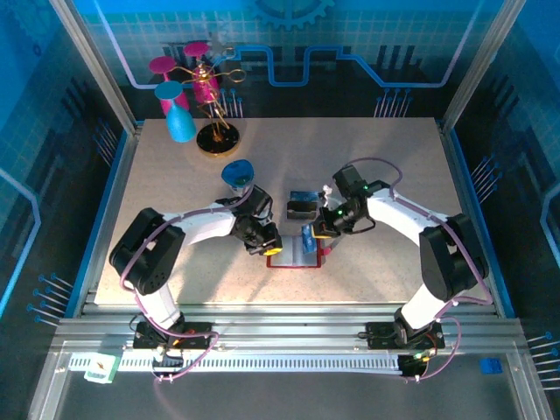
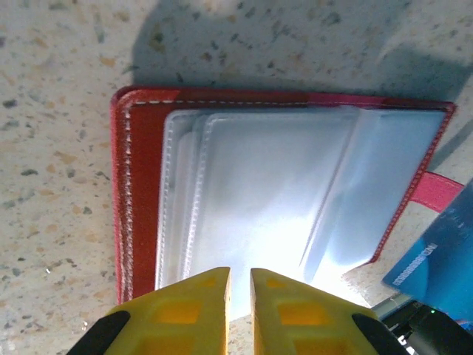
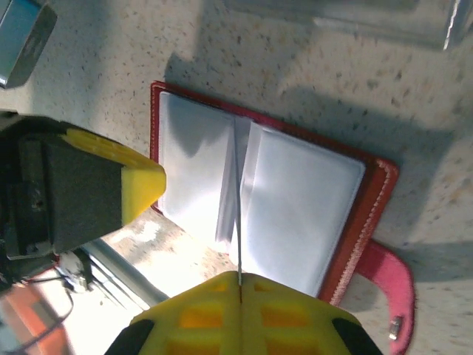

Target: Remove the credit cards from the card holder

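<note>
The red card holder (image 1: 296, 262) lies open on the table, its pale clear pockets (image 2: 259, 192) facing up and its snap tab (image 3: 388, 285) sticking out to one side. My left gripper (image 2: 239, 275) is over the holder's left part, its yellow fingers a narrow gap apart with nothing between them. My right gripper (image 3: 240, 278) is shut on a blue credit card (image 2: 436, 270), which the right wrist view shows edge-on as a thin line (image 3: 239, 222) over the holder's middle fold. In the top view the card (image 1: 308, 237) stands upright just above the holder.
Just behind the holder, a clear plastic tray (image 1: 302, 206) holds a dark card and a bluish card (image 1: 304, 194). A blue cup (image 1: 237, 173) sits by the left arm. A gold-based stand (image 1: 216, 138) with pink and blue cups is at the back left.
</note>
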Tool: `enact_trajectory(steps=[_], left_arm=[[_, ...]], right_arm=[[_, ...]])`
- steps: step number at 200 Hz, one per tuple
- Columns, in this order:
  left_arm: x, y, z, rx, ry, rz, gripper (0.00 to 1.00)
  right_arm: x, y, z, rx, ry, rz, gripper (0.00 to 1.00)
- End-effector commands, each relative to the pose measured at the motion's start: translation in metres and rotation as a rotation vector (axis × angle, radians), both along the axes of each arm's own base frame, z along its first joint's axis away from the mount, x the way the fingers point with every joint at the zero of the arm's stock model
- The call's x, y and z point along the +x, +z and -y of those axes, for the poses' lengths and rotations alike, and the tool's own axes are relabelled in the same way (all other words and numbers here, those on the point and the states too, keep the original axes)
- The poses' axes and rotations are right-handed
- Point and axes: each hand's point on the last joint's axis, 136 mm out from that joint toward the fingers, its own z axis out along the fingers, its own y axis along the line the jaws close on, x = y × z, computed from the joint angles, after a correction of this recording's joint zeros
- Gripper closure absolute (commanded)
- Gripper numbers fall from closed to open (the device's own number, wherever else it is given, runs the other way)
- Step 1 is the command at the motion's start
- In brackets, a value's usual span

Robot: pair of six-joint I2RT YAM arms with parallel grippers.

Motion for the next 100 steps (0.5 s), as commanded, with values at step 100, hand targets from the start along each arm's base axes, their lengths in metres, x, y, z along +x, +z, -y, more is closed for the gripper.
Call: enact_trajectory(steps=[100], left_arm=[[0.024, 0.034, -0.049, 0.006, 0.159, 0.163, 0.78]], right_arm=[[0.058, 0.049, 0.022, -0.372, 0.733, 0.502, 1.0]])
